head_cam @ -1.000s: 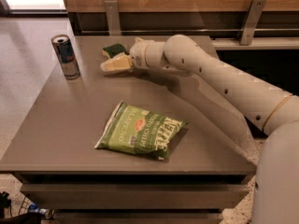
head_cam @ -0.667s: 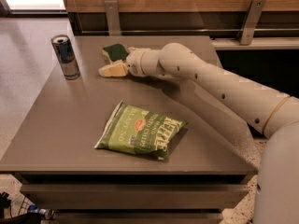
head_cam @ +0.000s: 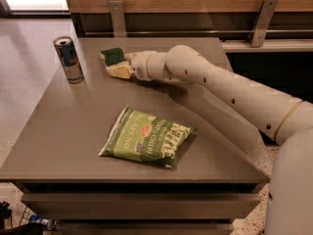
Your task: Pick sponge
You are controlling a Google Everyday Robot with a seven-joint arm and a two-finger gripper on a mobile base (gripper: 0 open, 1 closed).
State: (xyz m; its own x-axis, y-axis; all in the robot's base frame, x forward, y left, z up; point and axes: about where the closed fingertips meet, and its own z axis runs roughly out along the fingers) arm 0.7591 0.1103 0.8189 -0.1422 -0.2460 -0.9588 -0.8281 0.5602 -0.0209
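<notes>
The sponge, dark green on top with pale yellow foam at its edge, lies flat at the far middle of the grey table. My gripper is low over the table right beside the sponge's right end. Its pale fingers are closing on the sponge, one by the sponge's near corner and one by its far corner. The sponge rests on the table and is not lifted. My cream arm reaches in from the right.
A metal drink can stands upright left of the sponge, close to the table's left edge. A large green chip bag lies flat at the table's near middle. A wooden wall with metal brackets runs behind the table.
My arm has pushed a little further left, bringing the gripper up against the sponge. The sponge sits slightly further left than before. The can and chip bag have not moved.
</notes>
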